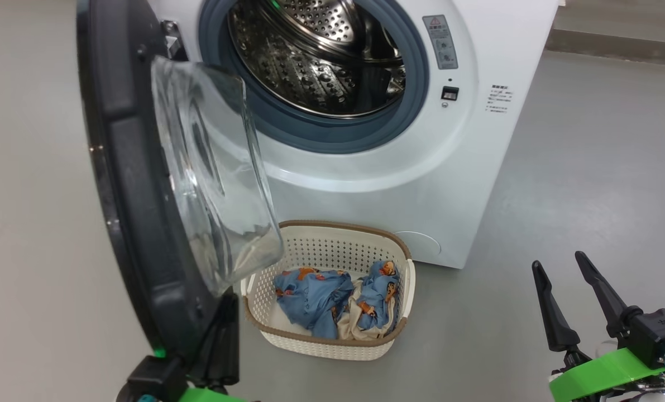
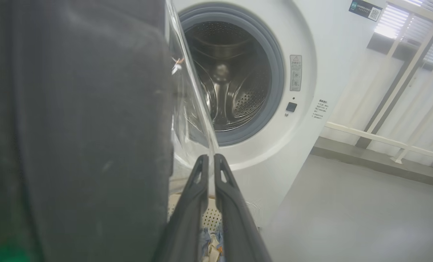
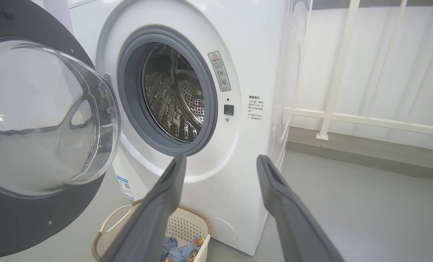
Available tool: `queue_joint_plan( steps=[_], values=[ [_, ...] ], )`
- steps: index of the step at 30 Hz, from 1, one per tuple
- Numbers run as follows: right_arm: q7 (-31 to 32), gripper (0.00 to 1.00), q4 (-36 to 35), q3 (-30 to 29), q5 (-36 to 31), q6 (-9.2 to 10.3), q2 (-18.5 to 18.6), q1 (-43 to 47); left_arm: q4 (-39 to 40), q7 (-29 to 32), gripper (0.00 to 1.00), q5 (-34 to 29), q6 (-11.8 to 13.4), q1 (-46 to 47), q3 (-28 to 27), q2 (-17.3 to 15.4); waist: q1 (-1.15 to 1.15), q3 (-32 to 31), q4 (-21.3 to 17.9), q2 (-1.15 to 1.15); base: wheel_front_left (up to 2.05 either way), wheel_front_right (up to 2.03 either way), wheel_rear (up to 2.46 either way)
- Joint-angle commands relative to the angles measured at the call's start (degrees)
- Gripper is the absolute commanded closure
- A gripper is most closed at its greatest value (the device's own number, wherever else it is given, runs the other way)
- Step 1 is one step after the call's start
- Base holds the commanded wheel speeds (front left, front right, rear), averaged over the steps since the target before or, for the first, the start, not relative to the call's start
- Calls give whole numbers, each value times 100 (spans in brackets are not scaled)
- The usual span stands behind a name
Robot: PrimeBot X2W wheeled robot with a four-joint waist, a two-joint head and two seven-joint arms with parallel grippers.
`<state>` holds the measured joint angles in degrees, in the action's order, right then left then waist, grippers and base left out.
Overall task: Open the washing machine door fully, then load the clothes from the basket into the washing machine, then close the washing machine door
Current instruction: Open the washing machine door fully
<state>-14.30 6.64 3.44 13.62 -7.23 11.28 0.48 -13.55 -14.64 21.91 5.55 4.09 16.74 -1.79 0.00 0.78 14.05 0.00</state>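
The white washing machine stands with its steel drum exposed. The black washing machine door is swung out to the left, its glass bowl facing inward. On the floor in front sits the cream basket, holding the blue and cream clothes. My left gripper is shut with nothing in it, close beside the door's lower inner edge. My right gripper is open and empty, right of the basket.
Grey floor stretches to the right of the machine. A white railing on a low raised kerb runs behind and to the right of it. The door juts out over the basket's left end.
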Motion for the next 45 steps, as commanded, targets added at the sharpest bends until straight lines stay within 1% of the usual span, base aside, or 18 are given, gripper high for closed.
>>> queue_joint_plan(
  steps=[1, 11, 16, 25, 32, 36, 41, 45],
  values=[
    [-70, 0, -148, 94, -55, -25, 94, -47, 167, -36, 100, -51, 76, 33, -340, -123, 0, 1, 46, 0, 0, 0, 0],
    [-70, 0, -142, 110, -52, -25, 63, -24, 298, -36, 100, -136, 168, -145, -1015, -279, 0, -30, 233, 0, 0, 0, 0],
    [-70, 0, -141, 125, -63, -25, 33, -20, 276, -36, 100, -150, 204, -128, -1305, -379, 0, -45, 253, 0, 0, 0, 0],
    [-70, 0, -128, 120, -50, -25, -1, 24, 136, -36, 100, -134, 344, 45, -1842, -567, 0, -31, 274, 0, 0, 0, 0],
    [-70, 0, -124, 102, -39, -25, 27, 5, -110, -36, 100, -81, 327, 334, -2258, -758, 0, 74, 268, 0, 0, 0, 0],
    [-70, 0, -127, 74, -40, -25, 41, -3, -223, -36, 100, -88, 298, 520, -2432, -810, 0, 137, 285, 0, 0, 0, 0],
    [-70, 0, -126, 74, -30, -25, 99, -47, -489, -36, 100, -158, 247, 882, -2725, -891, 0, 260, 299, 0, 0, 0, 0],
    [-70, 0, -144, 76, -17, -25, 156, -109, -655, -36, 100, -290, 255, 1124, -2958, -926, 0, 368, 293, 0, 0, 0, 0]
  ],
)
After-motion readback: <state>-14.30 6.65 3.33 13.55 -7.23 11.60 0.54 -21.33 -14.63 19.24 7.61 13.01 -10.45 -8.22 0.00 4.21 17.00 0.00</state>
